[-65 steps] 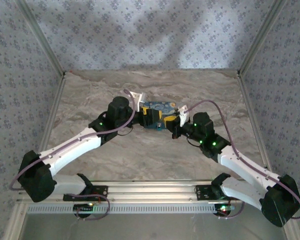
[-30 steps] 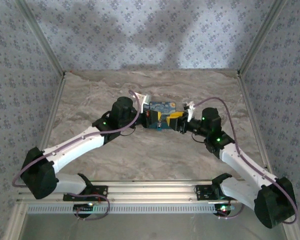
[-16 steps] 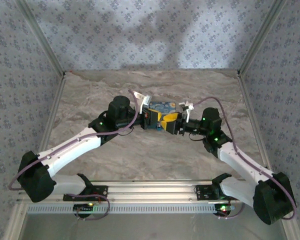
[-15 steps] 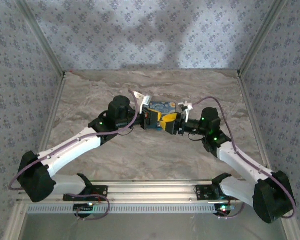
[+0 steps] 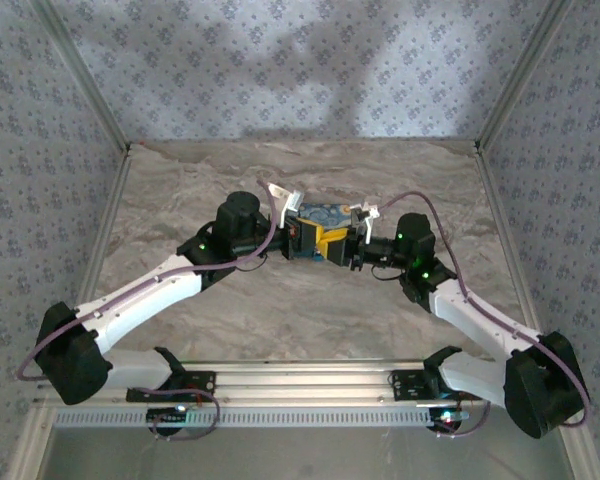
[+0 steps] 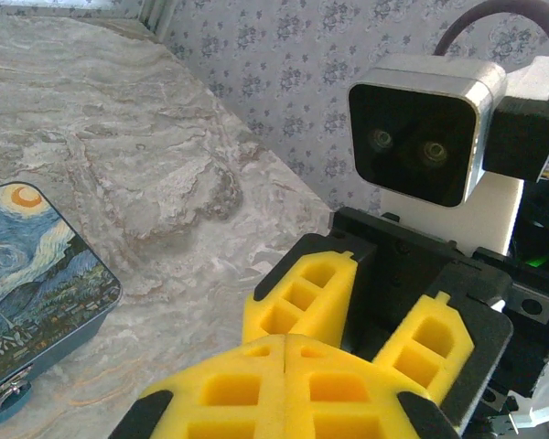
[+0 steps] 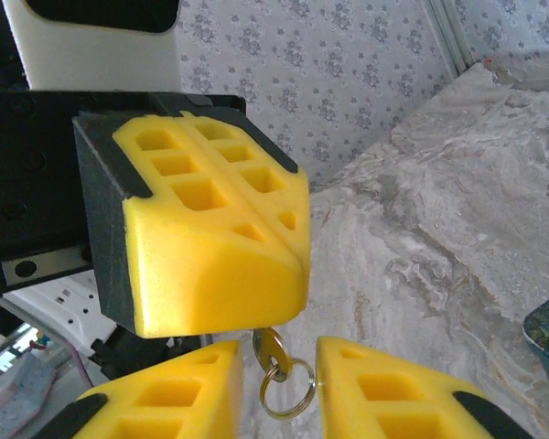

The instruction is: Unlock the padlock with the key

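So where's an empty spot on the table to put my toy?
Bare table lies between the two arms, near the rail. More lies behind the box, along the back wall. Crowded: the middle, where the left gripper and right gripper meet beside the box.

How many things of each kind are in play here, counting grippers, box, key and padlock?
grippers: 2, the left gripper and the right gripper
key: 1, on a ring, pinched in the left gripper
box: 1, blue starry-night print
padlock: 1, tiny, at the box's edge
total: 5
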You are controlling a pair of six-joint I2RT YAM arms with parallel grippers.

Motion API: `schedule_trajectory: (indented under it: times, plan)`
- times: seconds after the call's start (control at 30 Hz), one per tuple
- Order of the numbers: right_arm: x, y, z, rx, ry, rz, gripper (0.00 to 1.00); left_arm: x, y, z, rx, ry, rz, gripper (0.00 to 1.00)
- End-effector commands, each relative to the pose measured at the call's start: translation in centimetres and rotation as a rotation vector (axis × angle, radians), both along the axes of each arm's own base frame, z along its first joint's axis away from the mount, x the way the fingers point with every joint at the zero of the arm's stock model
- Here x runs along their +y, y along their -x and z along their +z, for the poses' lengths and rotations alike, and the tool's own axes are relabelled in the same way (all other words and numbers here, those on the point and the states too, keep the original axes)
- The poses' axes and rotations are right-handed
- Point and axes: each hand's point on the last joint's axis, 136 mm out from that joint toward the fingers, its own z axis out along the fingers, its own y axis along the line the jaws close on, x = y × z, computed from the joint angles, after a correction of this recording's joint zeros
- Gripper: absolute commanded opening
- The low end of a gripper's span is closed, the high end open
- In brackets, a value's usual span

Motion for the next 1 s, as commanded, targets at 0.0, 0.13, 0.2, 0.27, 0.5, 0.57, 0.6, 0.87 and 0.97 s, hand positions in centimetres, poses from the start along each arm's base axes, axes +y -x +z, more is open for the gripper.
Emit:
schedule_trajectory:
  times: [0.0, 0.13, 0.2, 0.27, 0.5, 0.57, 0.6, 0.87, 0.97]
  plan:
    - [0.4, -0.2, 1.8, -0.042, -0.026, 0.005, 0.25, -0.1, 0.3, 2.2, -0.05, 0.037, -0.024, 0.0]
    - [0.4, -0.1, 1.6, -0.038, -0.021, 0.007, 0.19, 0.0, 0.3, 2.2, -0.053, 0.035, -0.02, 0.0]
    - [0.4, -0.1, 1.3, -0.031, -0.018, 0.006, 0.18, 0.0, 0.2, 2.2, -0.052, 0.034, -0.016, 0.0]
    - [0.3, -0.1, 1.2, -0.029, -0.016, 0.002, 0.17, 0.0, 0.2, 2.1, -0.051, 0.032, -0.012, 0.0]
    - [0.2, 0.0, 0.7, -0.021, -0.003, -0.004, 0.13, 0.2, -0.1, 2.2, -0.056, 0.03, 0.007, 0.0]
    - [0.1, 0.1, 0.5, -0.017, 0.002, -0.003, 0.11, 0.2, -0.1, 2.3, -0.058, 0.032, 0.009, 0.0]
    - [0.1, 0.2, 0.3, -0.013, 0.005, -0.004, 0.1, 0.2, -0.1, 2.3, -0.059, 0.032, 0.01, 0.0]
    - [-0.5, 0.3, -0.4, -0.016, 0.052, -0.029, 0.0, 0.3, -0.4, 2.7, -0.068, 0.027, 0.019, 0.12]
    - [-1.0, 0.3, -0.7, -0.02, 0.083, -0.057, 0.0, 0.6, -0.9, 3.0, -0.076, 0.013, 0.041, 0.32]
